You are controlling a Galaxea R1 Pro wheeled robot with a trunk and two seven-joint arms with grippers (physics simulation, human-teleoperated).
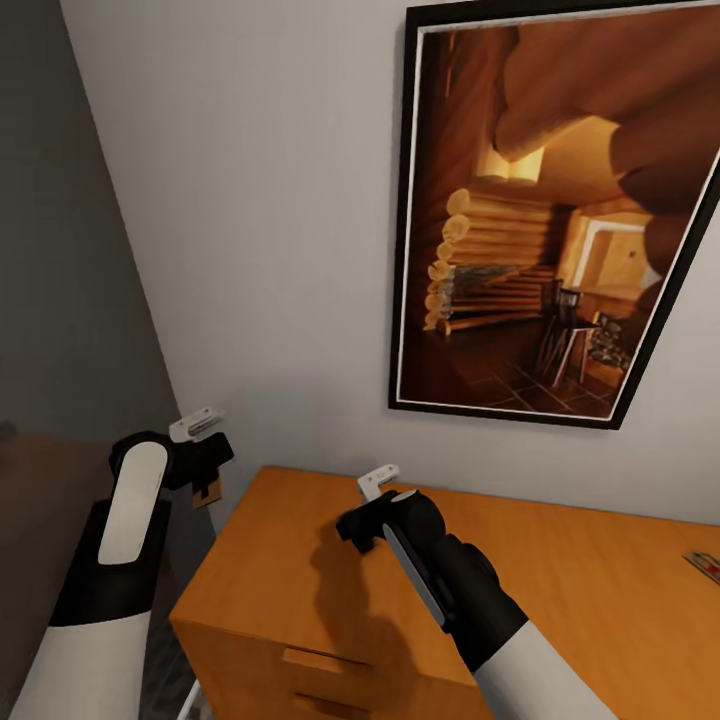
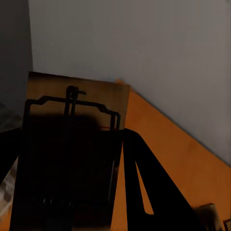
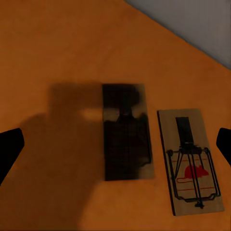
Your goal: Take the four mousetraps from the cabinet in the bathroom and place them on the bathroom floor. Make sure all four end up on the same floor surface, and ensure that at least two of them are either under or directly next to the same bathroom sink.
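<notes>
My left gripper (image 1: 205,475) hangs off the left end of the orange-tan cabinet (image 1: 560,560), shut on a mousetrap (image 2: 72,154) whose tan board and dark wire stand between the dark fingers (image 2: 144,187). Over the cabinet's flat top my right gripper (image 1: 372,512) is open, with nothing between its fingertips (image 3: 9,149). Two mousetraps lie side by side below it: one in the gripper's shadow (image 3: 127,137), one lit with a red mouse print (image 3: 190,159). Another mousetrap (image 1: 705,565) lies at the top's far right.
A white wall rises behind the cabinet, with a large black-framed picture (image 1: 560,210) of a log cabin. Drawer handles (image 1: 310,662) show on the cabinet's front. A grey wall (image 1: 60,250) stands to the left.
</notes>
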